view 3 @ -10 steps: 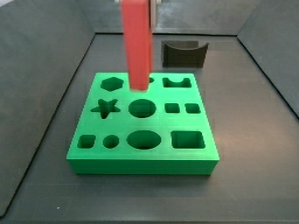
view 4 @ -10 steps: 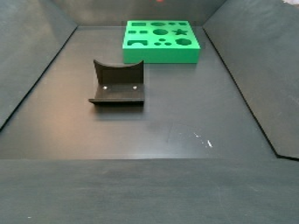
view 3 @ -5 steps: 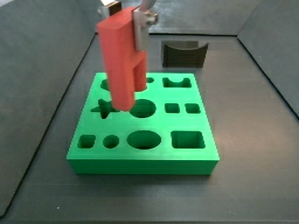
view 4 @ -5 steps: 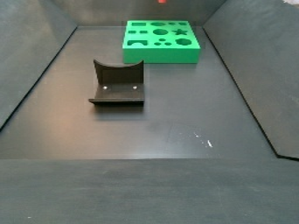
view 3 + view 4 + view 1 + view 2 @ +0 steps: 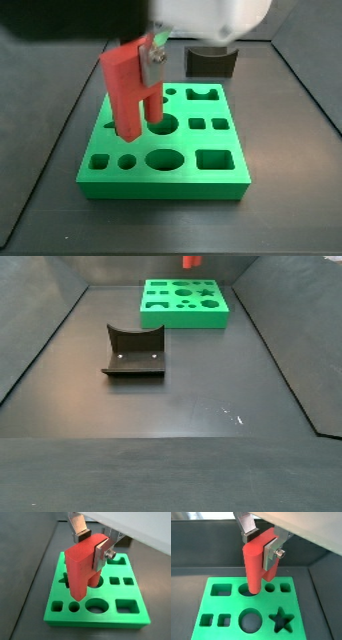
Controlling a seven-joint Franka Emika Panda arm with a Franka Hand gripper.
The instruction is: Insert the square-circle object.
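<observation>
The square-circle object is a tall red peg, also seen in a wrist view and a side view. My gripper is shut on its upper end and holds it upright above the green block with shaped holes. The peg's lower end hangs over the block's top face near the holes, above the surface. The gripper also shows in a wrist view and a side view. In a side view the green block sits far off and only the peg's tip shows at the frame edge.
A dark grey block with a curved notch stands on the dark floor apart from the green block; it also shows behind the green block in a side view. Dark walls enclose the floor.
The gripper with the red peg has moved toward the front-left of the green block and lower, and the gripper body now fills the top of a side view.
</observation>
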